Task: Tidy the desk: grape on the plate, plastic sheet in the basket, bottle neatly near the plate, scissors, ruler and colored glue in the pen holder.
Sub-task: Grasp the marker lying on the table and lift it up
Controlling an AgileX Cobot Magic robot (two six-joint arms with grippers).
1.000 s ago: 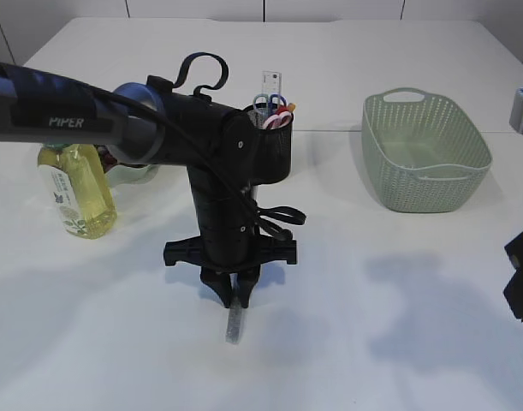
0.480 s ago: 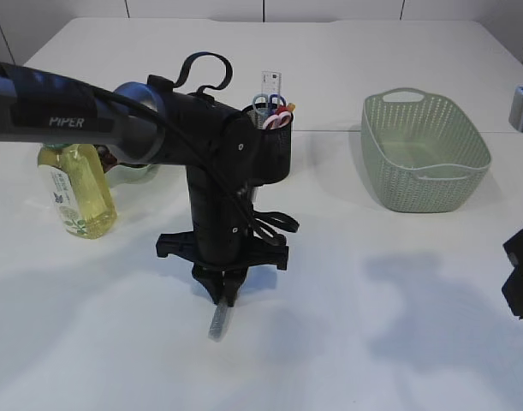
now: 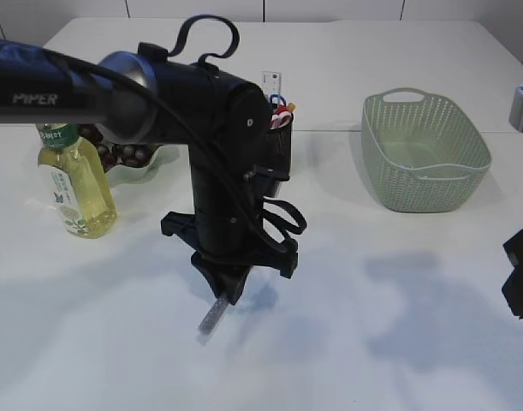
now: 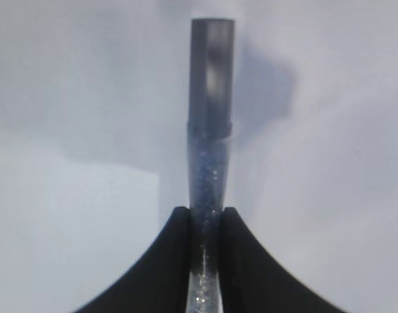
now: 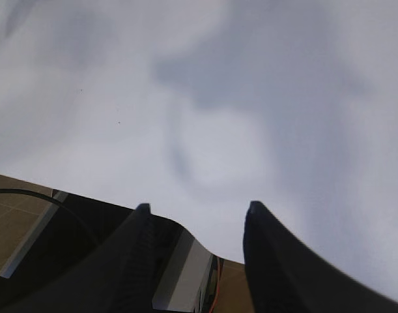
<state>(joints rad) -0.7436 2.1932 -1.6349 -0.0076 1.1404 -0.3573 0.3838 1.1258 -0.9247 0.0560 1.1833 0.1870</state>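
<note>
**Glitter glue tube clamped in the left gripper above the desk**

Much of the pen holder [image 3: 278, 141] is hidden behind the left arm; only its dark right edge, red scissor handles and a clear ruler [image 3: 272, 83] poking from the top can be made out. The plate [image 3: 128, 167] at the arm's 9 o'clock is half blocked by the bottle [image 3: 73, 184] and the arm, with dark grapes [image 3: 128, 154] showing on it. The right gripper [image 5: 197, 212] appears in the exterior view only as a dark shape cut off at the right edge.

The left gripper [image 3: 225, 291] is clenched on the colored glue [image 3: 211, 318], a slim clear tube full of fine glitter with a grey cap. In the wrist view the two dark fingers press on the tube from both sides, cap end pointing to 12 o'clock. In the exterior view the tube hangs tilted from the fingers toward 7 o'clock, near the white desk [image 3: 372, 342]; whether it touches is unclear.

The right gripper's fingers stand apart with nothing between them. The green basket [image 3: 425, 154] sits at 3 o'clock from the holder.
</note>
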